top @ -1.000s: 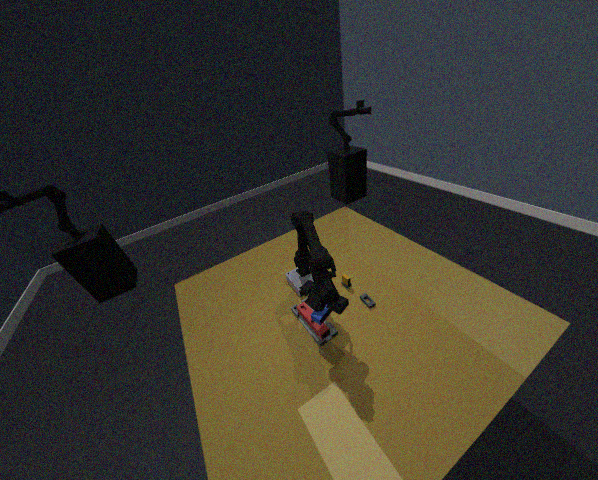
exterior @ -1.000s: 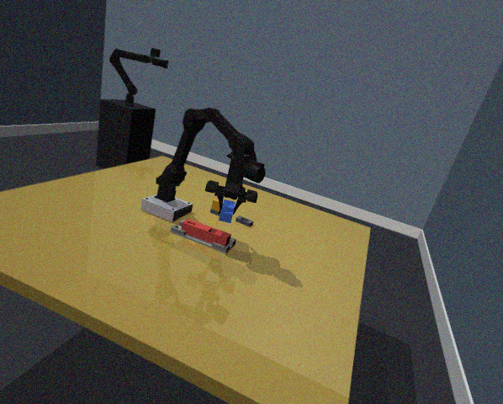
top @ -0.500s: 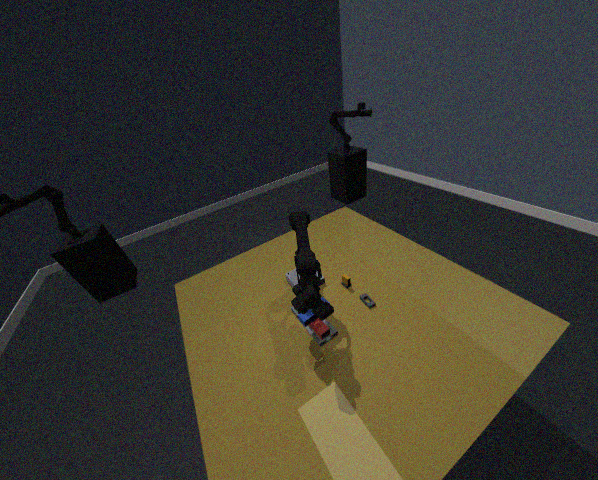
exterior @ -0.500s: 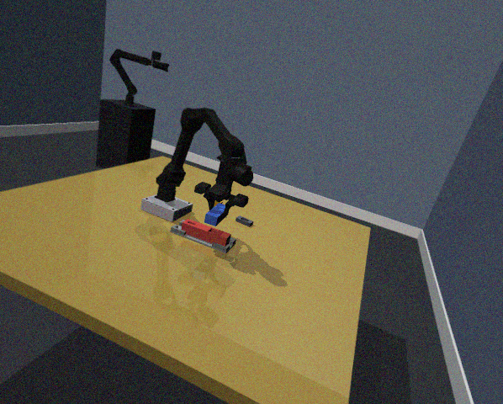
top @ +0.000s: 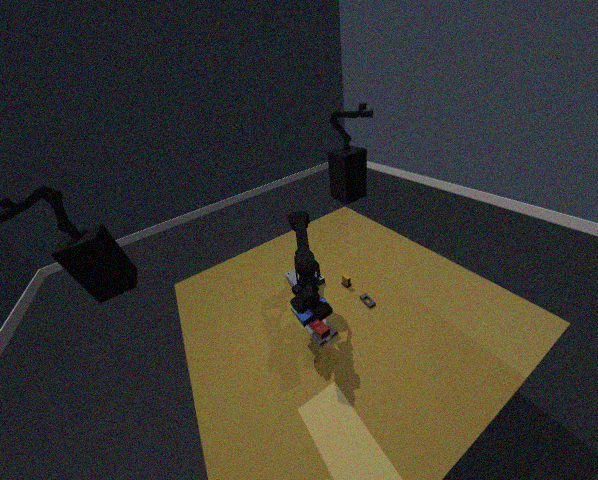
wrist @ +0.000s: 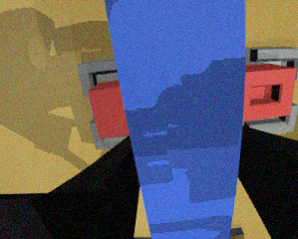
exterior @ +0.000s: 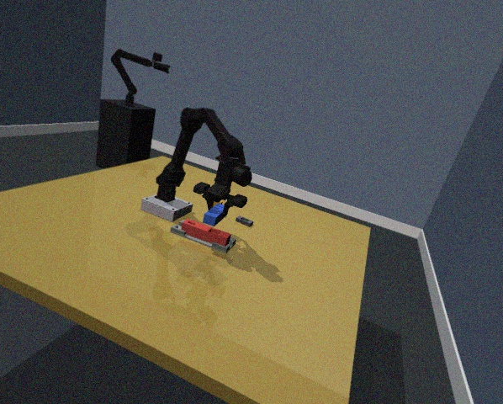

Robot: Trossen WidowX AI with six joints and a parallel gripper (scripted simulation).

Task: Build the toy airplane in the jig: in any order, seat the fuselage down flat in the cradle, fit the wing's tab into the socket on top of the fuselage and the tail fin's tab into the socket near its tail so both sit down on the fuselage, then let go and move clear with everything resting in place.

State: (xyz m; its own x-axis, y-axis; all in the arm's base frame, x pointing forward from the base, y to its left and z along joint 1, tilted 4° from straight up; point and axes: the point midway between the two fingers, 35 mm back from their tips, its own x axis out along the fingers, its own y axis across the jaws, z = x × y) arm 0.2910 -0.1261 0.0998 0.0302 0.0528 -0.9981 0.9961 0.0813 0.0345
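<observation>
The red fuselage (exterior: 205, 232) lies in the grey cradle (exterior: 202, 241) on the yellow table; it also shows in the wrist view (wrist: 268, 94) and in the top view (top: 318, 327). My gripper (exterior: 213, 207) is shut on the blue wing (exterior: 214, 214) and holds it crosswise just above the middle of the fuselage. In the wrist view the wing (wrist: 182, 119) fills the centre and hides the socket on top of the fuselage.
A small grey stand (top: 367, 299) lies on the table right of the cradle, also in the exterior view (exterior: 244, 220). My arm's grey base (exterior: 166, 207) sits behind the cradle. Two dark pedestals with camera arms (top: 347, 173) (top: 95, 263) stand off the table.
</observation>
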